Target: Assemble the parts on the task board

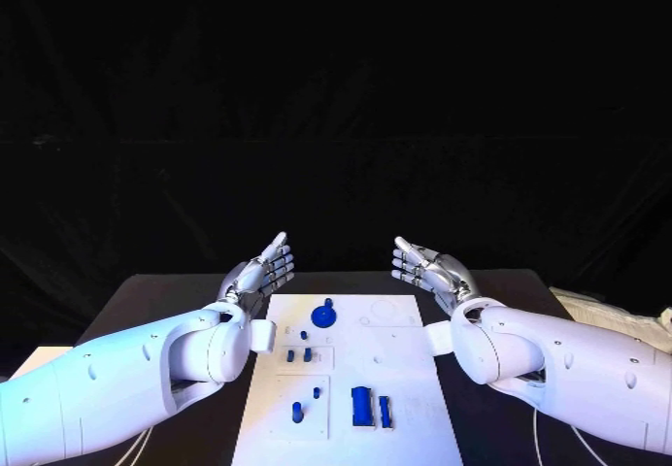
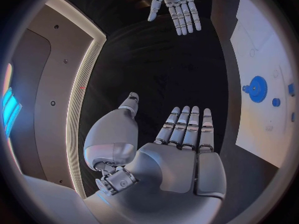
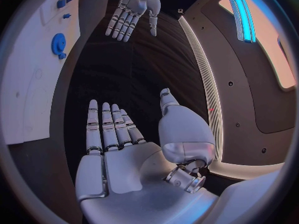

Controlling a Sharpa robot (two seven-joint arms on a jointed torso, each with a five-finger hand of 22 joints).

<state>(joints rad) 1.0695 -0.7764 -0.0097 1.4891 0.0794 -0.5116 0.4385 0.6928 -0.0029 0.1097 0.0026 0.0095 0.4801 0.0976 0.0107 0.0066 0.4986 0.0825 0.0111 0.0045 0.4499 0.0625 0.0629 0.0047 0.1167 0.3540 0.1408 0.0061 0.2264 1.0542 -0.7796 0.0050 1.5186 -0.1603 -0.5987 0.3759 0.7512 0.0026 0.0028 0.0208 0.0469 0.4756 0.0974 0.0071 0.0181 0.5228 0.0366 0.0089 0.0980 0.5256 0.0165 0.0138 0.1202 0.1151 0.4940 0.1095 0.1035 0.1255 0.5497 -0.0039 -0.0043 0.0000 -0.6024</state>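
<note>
Both the left hand [image 1: 262, 271] and the right hand [image 1: 430, 270] hovered empty with fingers straight and side by side above the white board [image 1: 406, 388] at lower centre, so the robot should lower one carefully onto the blue gear [image 1: 325, 315] near its far end.
</note>
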